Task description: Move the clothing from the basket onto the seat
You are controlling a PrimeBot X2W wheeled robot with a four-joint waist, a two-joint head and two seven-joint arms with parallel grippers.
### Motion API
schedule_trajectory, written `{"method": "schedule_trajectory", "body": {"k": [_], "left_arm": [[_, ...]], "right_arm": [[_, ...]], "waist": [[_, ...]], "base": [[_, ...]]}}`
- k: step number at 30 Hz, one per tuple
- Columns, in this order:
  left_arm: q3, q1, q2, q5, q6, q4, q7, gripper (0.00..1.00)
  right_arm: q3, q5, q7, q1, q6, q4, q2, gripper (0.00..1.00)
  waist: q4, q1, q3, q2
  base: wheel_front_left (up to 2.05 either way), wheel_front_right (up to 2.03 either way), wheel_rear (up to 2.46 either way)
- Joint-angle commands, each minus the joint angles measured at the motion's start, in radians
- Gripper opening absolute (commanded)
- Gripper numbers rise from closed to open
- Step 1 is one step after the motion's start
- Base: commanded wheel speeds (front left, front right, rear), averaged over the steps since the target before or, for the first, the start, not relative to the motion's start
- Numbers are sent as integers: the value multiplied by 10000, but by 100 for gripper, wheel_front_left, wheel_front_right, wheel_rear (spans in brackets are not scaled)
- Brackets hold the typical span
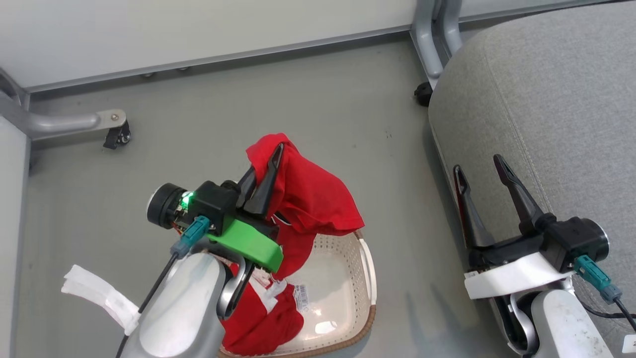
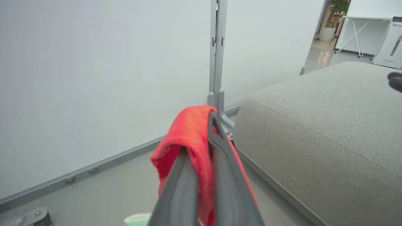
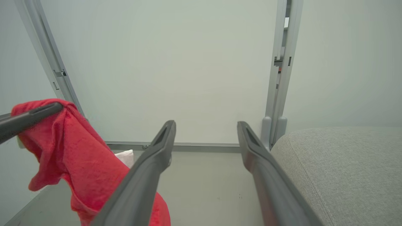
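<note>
The basket (image 1: 368,278) sits on the grey floor (image 1: 248,99) close in front of the robot, with a paper label (image 1: 300,297) lying on its bare bottom. Red clothing (image 1: 308,194) fills the basket's left half and rises out of it in a draped heap above the basket's far-left rim. The left gripper (image 1: 267,158) hangs over that side of the basket, its two fingers clenched on the top fold of the clothing. The upper part of the clothing hangs clear of the basket while the lower part lies inside.

To the basket's right, well apart from it, the right gripper (image 1: 477,164) has its fingers spread wide with nothing between them, over the near edge of the seat (image 1: 546,99). The seat lies right of the basket and runs on beyond it. Left of the basket, a white strip (image 1: 94,293) hangs off the left arm. Beyond the basket, a caster (image 1: 117,136) and grey frame legs (image 1: 427,44) stand against the pale wall panel (image 1: 198,30).
</note>
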Motion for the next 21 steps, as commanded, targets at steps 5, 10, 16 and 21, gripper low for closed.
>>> {"method": "schedule_trajectory", "body": {"k": [5, 10, 16, 21], "left_arm": [[340, 133, -117, 257, -57, -1015, -38, 0], [304, -154, -192, 407, -93, -1734, -40, 0], [110, -484, -239, 431, -96, -2112, -38, 0], [-7, -657, -208, 422, -105, -2132, -39, 0]], "right_arm": [[28, 83, -46, 334, -6, 63, -40, 100], [36, 153, -46, 534, -6, 63, -38, 100], [83, 267, -46, 722, -6, -4, -38, 100], [104, 334, -46, 792, -6, -42, -38, 100]], "waist": [[223, 0, -696, 107], [273, 0, -1007, 107], [285, 0, -1168, 107], [261, 0, -1145, 107]], "base": [[0, 0, 0], [0, 0, 0], [0, 0, 0], [0, 0, 0]]}}
